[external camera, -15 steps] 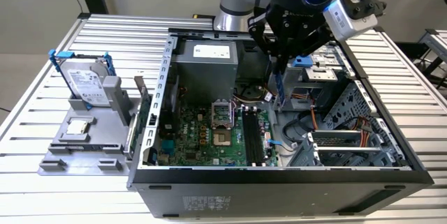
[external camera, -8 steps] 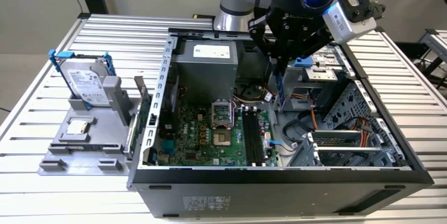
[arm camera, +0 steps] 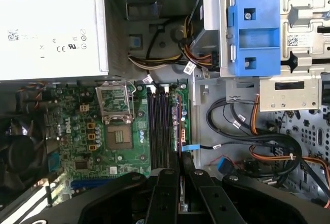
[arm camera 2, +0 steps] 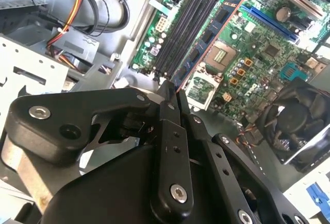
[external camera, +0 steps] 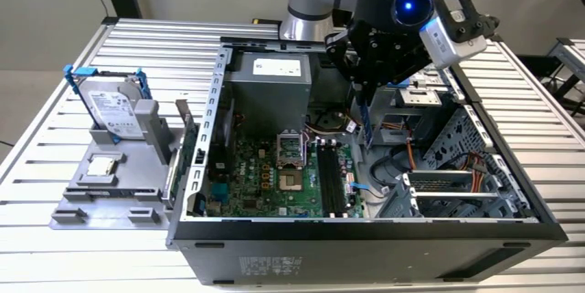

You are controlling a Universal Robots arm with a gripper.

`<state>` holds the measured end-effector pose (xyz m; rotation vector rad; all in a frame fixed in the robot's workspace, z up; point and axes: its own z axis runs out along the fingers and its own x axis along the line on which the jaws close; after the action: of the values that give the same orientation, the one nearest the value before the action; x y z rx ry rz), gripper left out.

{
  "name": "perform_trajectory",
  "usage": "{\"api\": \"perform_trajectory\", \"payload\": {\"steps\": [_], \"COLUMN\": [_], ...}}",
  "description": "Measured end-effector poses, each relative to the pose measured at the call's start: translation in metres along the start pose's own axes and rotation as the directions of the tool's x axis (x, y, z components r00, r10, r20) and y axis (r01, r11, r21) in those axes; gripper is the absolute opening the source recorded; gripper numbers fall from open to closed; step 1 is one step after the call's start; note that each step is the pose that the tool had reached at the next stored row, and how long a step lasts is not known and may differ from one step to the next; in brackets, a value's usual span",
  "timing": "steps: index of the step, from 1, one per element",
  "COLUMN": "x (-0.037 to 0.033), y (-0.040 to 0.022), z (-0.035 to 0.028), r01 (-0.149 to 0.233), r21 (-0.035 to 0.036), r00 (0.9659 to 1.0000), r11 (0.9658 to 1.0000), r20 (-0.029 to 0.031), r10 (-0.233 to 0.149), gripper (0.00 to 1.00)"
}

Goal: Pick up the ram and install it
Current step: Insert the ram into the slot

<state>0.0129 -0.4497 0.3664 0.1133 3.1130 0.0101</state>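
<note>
The ram (arm camera 2: 209,32) is clamped upright between the closed fingers of the gripper (arm camera 2: 174,92), hanging inside the open computer case (external camera: 366,235) just above the black memory slots (external camera: 331,180). On the exterior view's left of the slots sits the bare processor socket (external camera: 289,148). On its right, the drive cage wall (external camera: 448,142) and loose cables (external camera: 402,163) crowd close. The power supply (external camera: 274,84) stands beyond.

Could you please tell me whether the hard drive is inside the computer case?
No, the hard drive stands upright in a grey holder outside the case, to the exterior view's left of it.
</note>
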Motion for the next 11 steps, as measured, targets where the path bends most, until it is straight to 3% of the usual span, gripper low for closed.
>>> {"api": "perform_trajectory", "payload": {"steps": [11], "x": [-0.0001], "y": [0.0], "z": [0.0003], "r01": [0.0], "r21": [-0.0001], "r00": [1.0], "r11": [1.0], "r20": [0.0001], "r10": [0.0], "gripper": [0.0]}}
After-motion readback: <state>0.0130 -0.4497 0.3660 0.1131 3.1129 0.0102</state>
